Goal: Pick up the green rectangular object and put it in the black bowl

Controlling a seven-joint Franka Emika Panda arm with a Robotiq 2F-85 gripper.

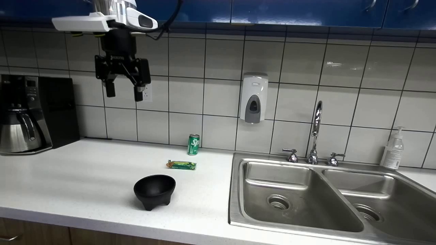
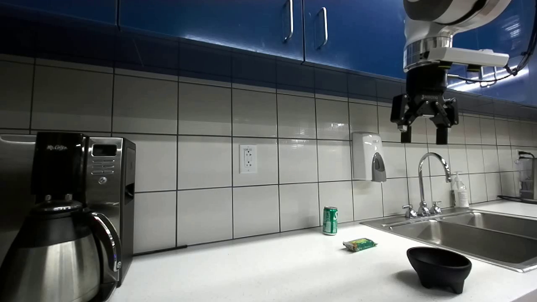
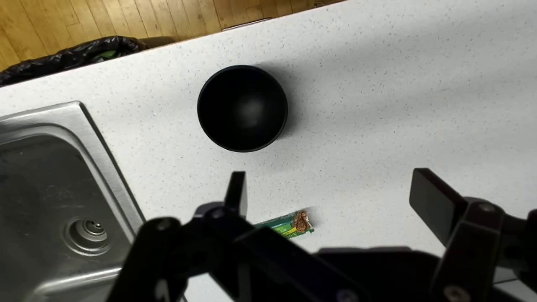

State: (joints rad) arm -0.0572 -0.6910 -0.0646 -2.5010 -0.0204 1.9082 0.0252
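Note:
The green rectangular object is a flat green wrapped bar lying on the white counter in both exterior views (image 1: 182, 165) (image 2: 361, 244). In the wrist view the green bar (image 3: 287, 225) is partly hidden behind a gripper finger; only its brown-printed end and part of its middle show. The black bowl stands upright and looks empty in both exterior views (image 1: 155, 190) (image 2: 439, 268). In the wrist view the black bowl (image 3: 242, 108) lies beyond the fingertips. My gripper (image 1: 124, 96) (image 2: 423, 139) (image 3: 330, 180) is open, holds nothing, and hangs high above the counter, fingers down.
A green soda can (image 1: 193, 144) stands behind the bar near the tiled wall. A steel double sink (image 1: 235, 190) with a faucet (image 1: 316, 129) is beside the bowl. A coffee maker (image 2: 109, 167) stands at the counter's far end. Blue cabinets (image 1: 306, 12) hang above.

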